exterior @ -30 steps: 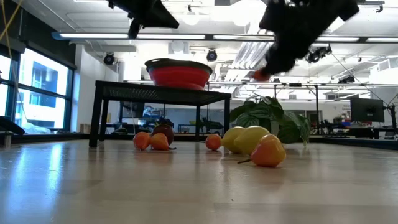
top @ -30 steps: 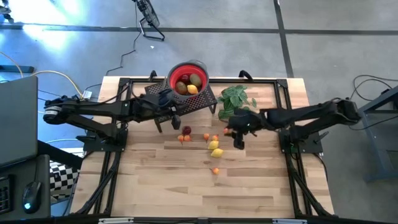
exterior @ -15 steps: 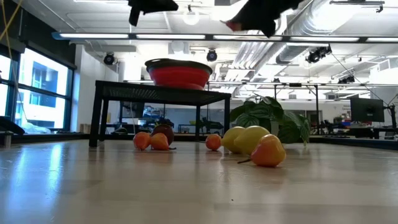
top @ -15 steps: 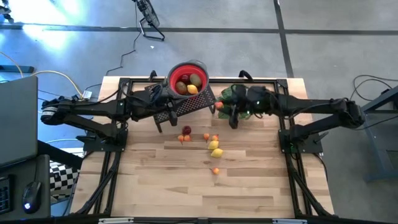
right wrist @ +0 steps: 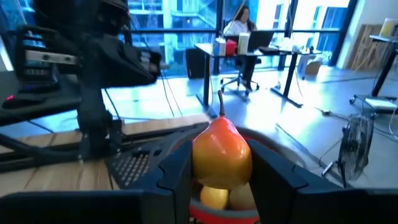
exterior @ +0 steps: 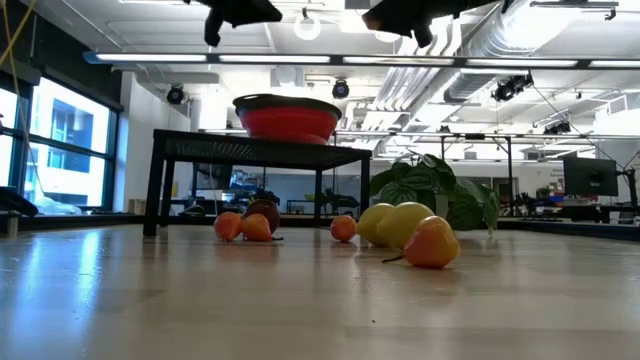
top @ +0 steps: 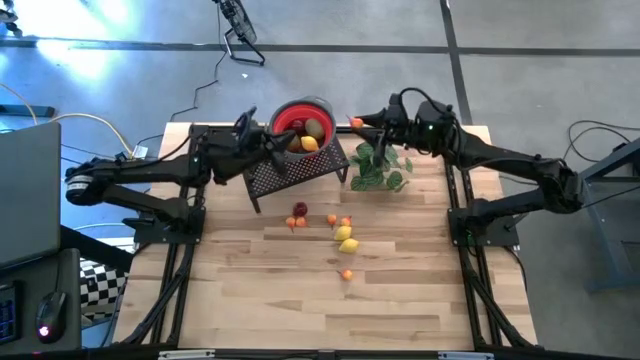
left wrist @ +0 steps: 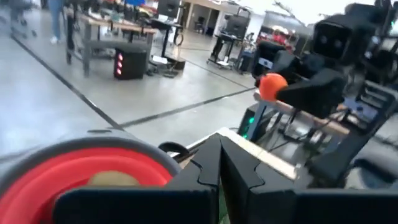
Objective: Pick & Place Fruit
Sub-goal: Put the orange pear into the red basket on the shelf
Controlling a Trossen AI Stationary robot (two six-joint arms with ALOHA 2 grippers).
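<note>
The wooden tabletop (top: 300, 300) carries a black perforated stand (top: 300, 168) near the middle of its far edge, and a red bowl (top: 322, 107) sits on top of that stand with several fruit inside it. Just beside the stand, toward the far right corner, lies a green leafy plant (top: 385, 162). The left gripper (top: 270, 143) moves above the bowl's left rim with its fingers pressed together and nothing between them. The right gripper (top: 362, 122) hangs over the far edge just right of the bowl, its fingers clamped on a small orange pear (right wrist: 222, 152) with a stem. Toward the tabletop's middle lies loose fruit: two yellow lemons (top: 346, 238), a dark red piece (top: 300, 209), a few tiny orange balls (top: 297, 222) and another orange pear (top: 346, 273) nearest the front edge.
</note>
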